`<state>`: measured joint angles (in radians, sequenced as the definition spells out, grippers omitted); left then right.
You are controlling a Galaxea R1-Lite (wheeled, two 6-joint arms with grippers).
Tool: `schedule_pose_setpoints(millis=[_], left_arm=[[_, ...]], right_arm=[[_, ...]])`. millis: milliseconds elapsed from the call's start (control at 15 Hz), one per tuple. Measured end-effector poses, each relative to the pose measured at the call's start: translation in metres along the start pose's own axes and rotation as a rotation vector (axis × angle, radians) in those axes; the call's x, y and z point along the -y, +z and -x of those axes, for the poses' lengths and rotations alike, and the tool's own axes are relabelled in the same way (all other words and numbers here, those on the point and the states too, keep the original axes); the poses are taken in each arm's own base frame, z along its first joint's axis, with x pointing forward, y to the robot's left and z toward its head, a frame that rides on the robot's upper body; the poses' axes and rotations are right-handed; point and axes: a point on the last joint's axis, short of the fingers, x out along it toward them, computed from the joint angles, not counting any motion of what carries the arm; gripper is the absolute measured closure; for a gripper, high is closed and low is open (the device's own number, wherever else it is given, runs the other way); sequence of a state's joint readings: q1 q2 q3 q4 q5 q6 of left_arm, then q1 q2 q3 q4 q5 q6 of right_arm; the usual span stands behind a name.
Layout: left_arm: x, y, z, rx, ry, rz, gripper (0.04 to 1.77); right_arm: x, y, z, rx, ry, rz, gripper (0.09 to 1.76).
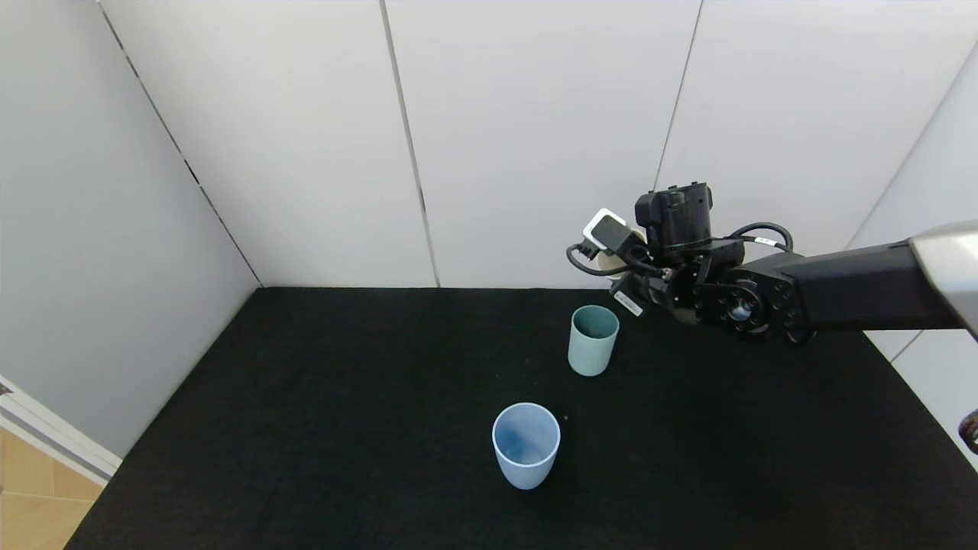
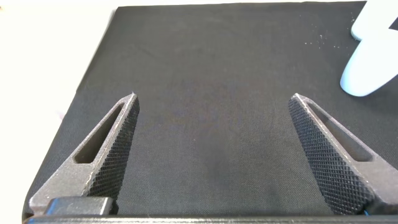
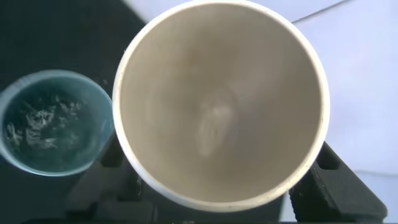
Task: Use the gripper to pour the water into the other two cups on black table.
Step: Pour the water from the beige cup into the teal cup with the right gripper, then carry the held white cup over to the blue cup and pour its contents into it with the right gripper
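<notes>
Surface: large matte black cloth-like top, running back to a wall of pale grey-white panels with thin dark seams; a side panel wall closes it on the robot's left. A strip of light wood floor shows past the near-left corner.

Landmark: teal-green cup, upright on the surface, toward the rear right. Water visible inside it in the right wrist view.

Light blue cup: upright, in front of the teal-green cup and slightly left, well apart from it.

Right hand: in the air just above and behind-right of the teal-green cup, arm reaching in from the right. It is clamped on a cream-beige cup, with dark fingers showing on either side of the cup wall. That cup's mouth fills the right wrist view, beside the teal-green cup's rim.

Left hand: fingers spread wide apart, nothing between them, high over bare surface; the light blue cup's base shows farther off.
</notes>
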<state>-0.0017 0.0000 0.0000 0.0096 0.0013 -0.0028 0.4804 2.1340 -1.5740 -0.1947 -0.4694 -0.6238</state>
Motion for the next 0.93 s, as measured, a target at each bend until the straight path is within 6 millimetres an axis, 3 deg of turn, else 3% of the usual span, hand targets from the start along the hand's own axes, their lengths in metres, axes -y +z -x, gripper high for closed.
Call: schedule_pose_setpoints(millis=[400, 600, 933], left_arm=[[0.0, 0.0, 0.0, 0.0, 0.0, 0.0, 0.09], [0.0, 0.0, 0.0, 0.0, 0.0, 0.0, 0.09], [0.0, 0.0, 0.0, 0.0, 0.002, 0.0, 0.09]], right_arm=[[0.025, 0.007, 0.04, 0.107, 0.081, -0.226, 0.57], [0.037, 0.006, 0.05, 0.127, 0.098, -0.347, 0.57], [0.053, 0.006, 0.065, 0.147, 0.081, -0.404, 0.57]])
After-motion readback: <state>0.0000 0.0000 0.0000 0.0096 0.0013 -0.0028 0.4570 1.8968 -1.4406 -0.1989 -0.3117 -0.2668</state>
